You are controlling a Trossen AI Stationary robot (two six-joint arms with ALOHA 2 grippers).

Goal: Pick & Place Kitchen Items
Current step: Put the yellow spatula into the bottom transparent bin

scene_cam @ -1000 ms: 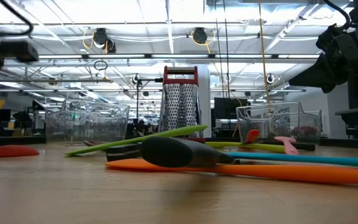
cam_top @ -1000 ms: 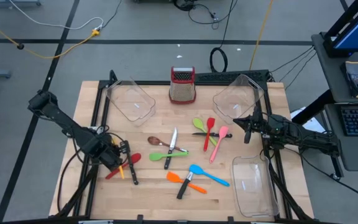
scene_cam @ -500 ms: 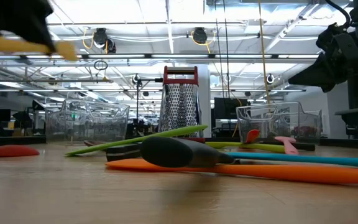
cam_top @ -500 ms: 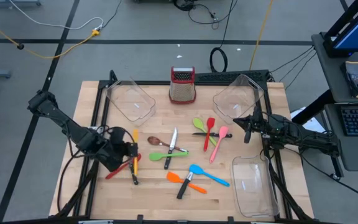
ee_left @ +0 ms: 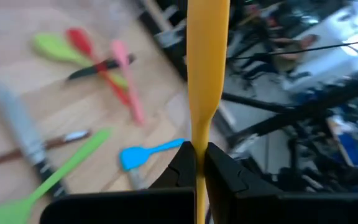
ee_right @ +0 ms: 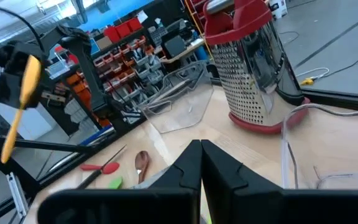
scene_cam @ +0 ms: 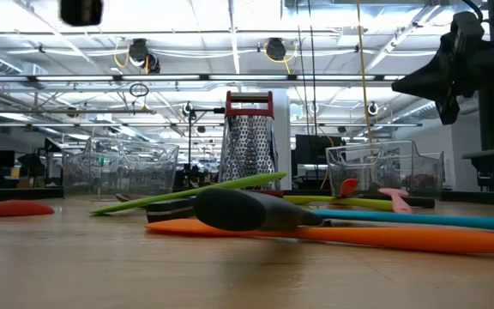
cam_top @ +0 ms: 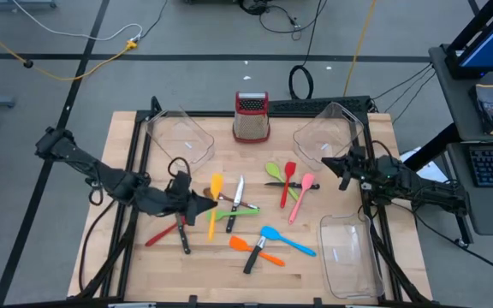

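The left tool (cam_top: 202, 205) is clamped on the yellow spatula (cam_top: 215, 190) (lifted clear of the desk (cam_top: 315, 269)), just beside the knife (cam_top: 235, 204). The right tool (cam_top: 343, 174) is fully closed, empty, well apart from that knife.

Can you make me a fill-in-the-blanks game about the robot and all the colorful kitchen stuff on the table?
1. The left gripper is shut on a spatula whose color is ____.
2. The steel grater at the table's far edge has a top colored ____.
3. The number of clear plastic bins on the table is ____.
4. The right gripper is shut and holds ____.

Missing words: yellow; red; three; nothing
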